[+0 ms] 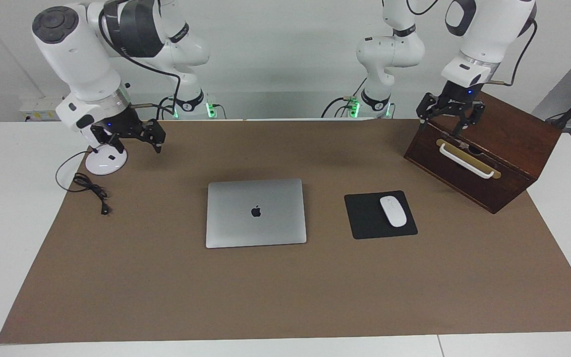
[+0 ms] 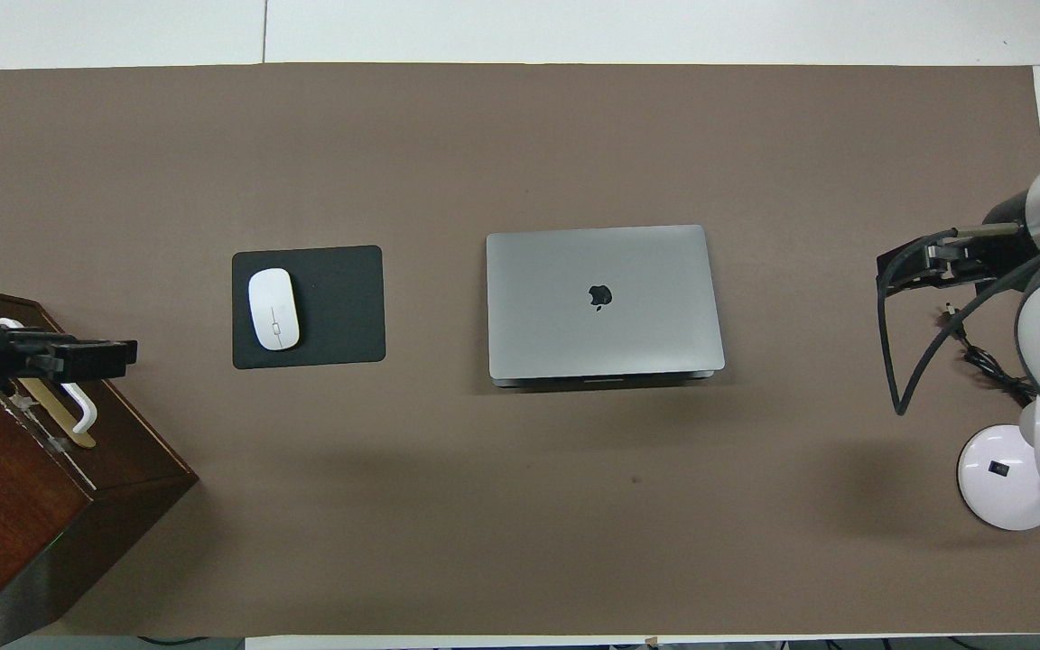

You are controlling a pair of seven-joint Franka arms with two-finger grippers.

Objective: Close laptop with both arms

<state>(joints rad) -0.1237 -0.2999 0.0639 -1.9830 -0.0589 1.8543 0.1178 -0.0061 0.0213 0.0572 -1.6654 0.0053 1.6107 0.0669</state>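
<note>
The slim silver-grey laptop [image 1: 256, 213] lies shut and flat on the brown mat at the table's middle, its dark apple logo facing up; it also shows in the overhead view [image 2: 601, 302]. My left gripper [image 1: 446, 124] is open and empty, up in the air over the wooden box [image 1: 508, 144]; it also shows in the overhead view [image 2: 96, 357]. My right gripper [image 1: 129, 144] is open and empty, raised over the brown mat; it also shows in the overhead view [image 2: 913, 266]. Both grippers are well apart from the laptop.
A black mouse pad [image 1: 365, 218] with a white mouse [image 1: 393, 211] lies beside the laptop toward the left arm's end. The wooden box has a white handle. A black cable [image 1: 92, 191] lies by the white base at the right arm's end.
</note>
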